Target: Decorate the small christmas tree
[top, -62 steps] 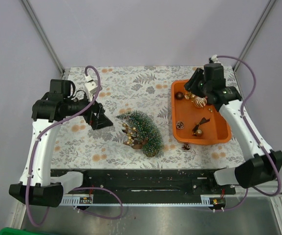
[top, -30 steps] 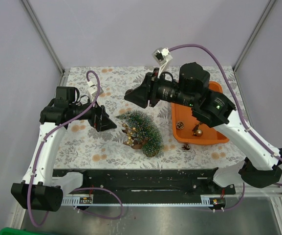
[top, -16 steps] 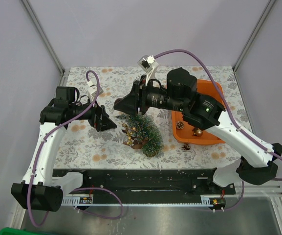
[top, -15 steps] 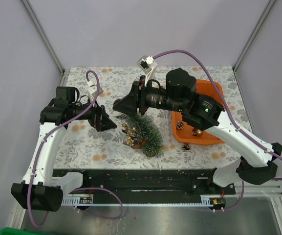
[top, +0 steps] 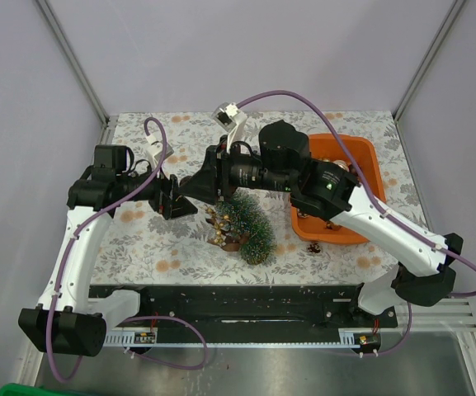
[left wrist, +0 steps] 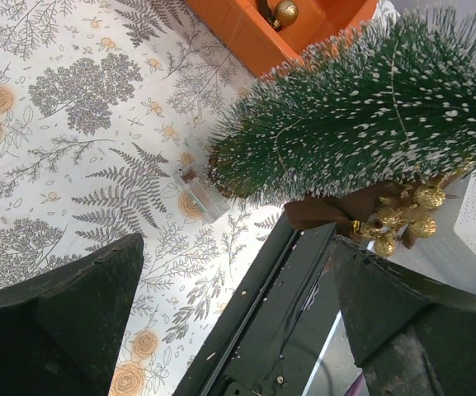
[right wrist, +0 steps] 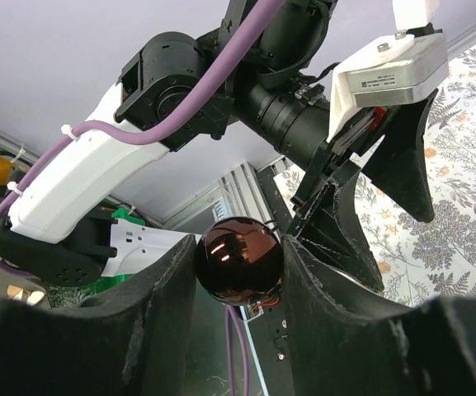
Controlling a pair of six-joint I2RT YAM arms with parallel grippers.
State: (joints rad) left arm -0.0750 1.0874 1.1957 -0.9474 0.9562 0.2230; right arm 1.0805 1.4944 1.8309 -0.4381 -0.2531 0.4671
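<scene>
Small christmas tree (top: 247,224) lies on its side mid-table (top: 139,243), toward the near edge, left of the orange tray (top: 376,177). Gold bead cluster (top: 217,219) sits at its left flank. Right gripper (top: 198,185) hangs above it, fingers pinching a glossy dark-red bauble (right wrist: 239,257). Left gripper (left wrist: 236,247) is just left of it, fingers spread wide and holding nothing.

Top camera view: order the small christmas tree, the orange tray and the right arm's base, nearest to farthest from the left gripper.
1. small christmas tree, just right of the left gripper.
2. orange tray, far right.
3. right arm's base, near-right corner.
</scene>
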